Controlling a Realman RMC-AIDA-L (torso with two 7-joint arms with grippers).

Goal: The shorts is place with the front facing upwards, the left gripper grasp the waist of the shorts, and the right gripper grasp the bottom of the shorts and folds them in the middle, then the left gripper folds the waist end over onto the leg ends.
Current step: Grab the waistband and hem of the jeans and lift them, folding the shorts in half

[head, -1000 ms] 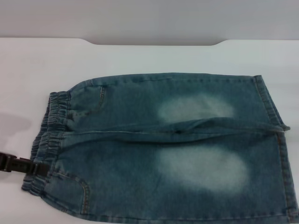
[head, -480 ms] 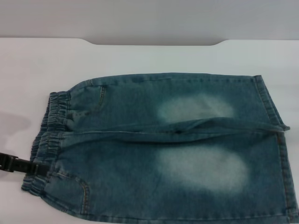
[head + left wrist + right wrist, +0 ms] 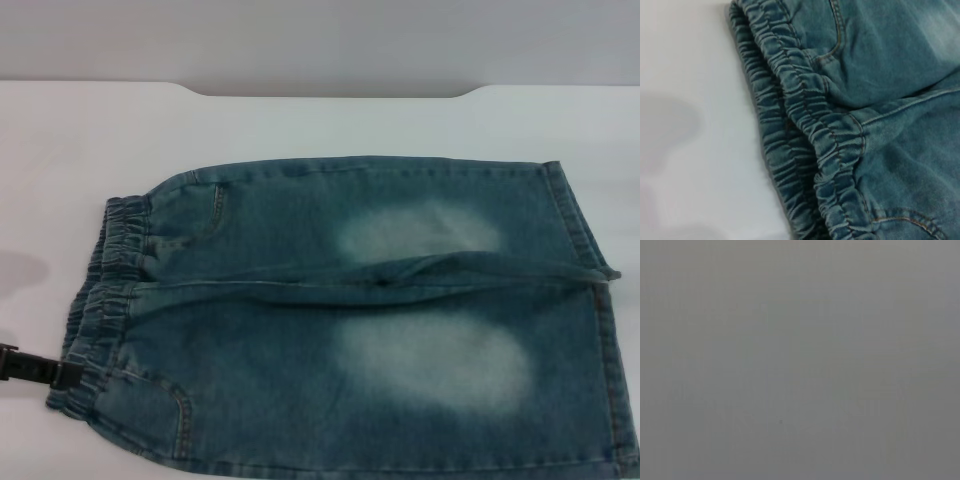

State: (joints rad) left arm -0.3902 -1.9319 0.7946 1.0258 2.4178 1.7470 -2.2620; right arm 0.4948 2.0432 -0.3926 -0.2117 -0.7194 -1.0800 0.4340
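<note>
The left gripper (image 3: 62,375) sits at the near left, its tip touching the waist of the shorts (image 3: 105,290); whether its claw is wide or pinched I cannot tell. If it grips only the top layer of the ruffled band, the layer beneath could drag and bunch. The shorts (image 3: 380,320) lie flat across the white table (image 3: 300,125), faded patches up, the bottom of the shorts (image 3: 605,340) at the right. The right gripper is out of sight
</note>
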